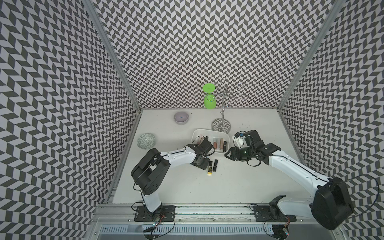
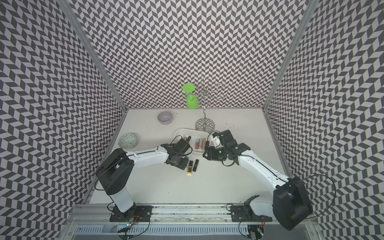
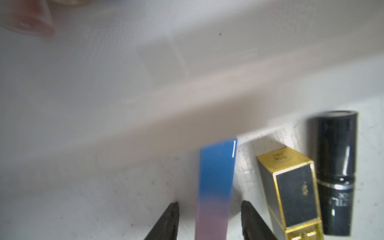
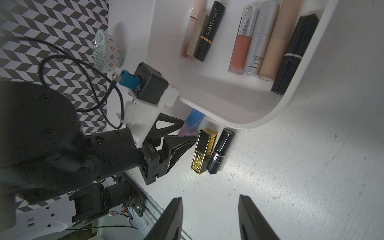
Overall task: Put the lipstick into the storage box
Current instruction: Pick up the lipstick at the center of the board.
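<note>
In a top view the left arm hides what lies under its wrist. Left wrist view, blurred: the left claw, part-open, straddles a blue-pink lipstick on the tabletop, slim gaps either side; a gold lipstick lies just beside. Right wrist view: that lipstick lies just outside the storage box; the right claw is released, empty.

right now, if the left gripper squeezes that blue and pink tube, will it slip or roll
The blue and pink tube shows a bright highlight, so probably glossy and slippery. Its sides look flat and straight: likely stiff, unlikely to roll. The gold lipstick close beside it may get nudged.
</note>
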Tool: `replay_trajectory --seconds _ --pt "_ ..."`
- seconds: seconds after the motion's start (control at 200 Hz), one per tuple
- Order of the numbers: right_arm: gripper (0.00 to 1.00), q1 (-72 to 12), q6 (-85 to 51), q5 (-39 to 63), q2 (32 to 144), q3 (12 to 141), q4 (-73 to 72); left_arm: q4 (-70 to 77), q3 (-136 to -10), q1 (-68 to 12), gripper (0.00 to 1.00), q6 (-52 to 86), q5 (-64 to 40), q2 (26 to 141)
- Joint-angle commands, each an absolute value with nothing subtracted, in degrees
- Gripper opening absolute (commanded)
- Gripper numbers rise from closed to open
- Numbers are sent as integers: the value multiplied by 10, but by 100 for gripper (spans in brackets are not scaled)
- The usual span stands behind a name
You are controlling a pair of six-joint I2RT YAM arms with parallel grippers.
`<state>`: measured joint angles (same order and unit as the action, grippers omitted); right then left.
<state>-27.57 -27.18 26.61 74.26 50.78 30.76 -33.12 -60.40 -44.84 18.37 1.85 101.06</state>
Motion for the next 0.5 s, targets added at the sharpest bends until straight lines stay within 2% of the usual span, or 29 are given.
replay_trajectory --seconds 0.0,0.15,0.31,0.496 --pt "48 -278 -267 267 746 519 289 -330 -601 -444 44 178 -5 1029" --pt "48 -278 -267 270 752 524 288 -332 -589 -443 28 180 -19 1014" --pt "48 -278 -268 278 758 529 279 -338 -567 -441 22 187 -27 982" --pt "49 -278 -290 338 776 528 229 -350 -534 -428 21 205 -40 916"
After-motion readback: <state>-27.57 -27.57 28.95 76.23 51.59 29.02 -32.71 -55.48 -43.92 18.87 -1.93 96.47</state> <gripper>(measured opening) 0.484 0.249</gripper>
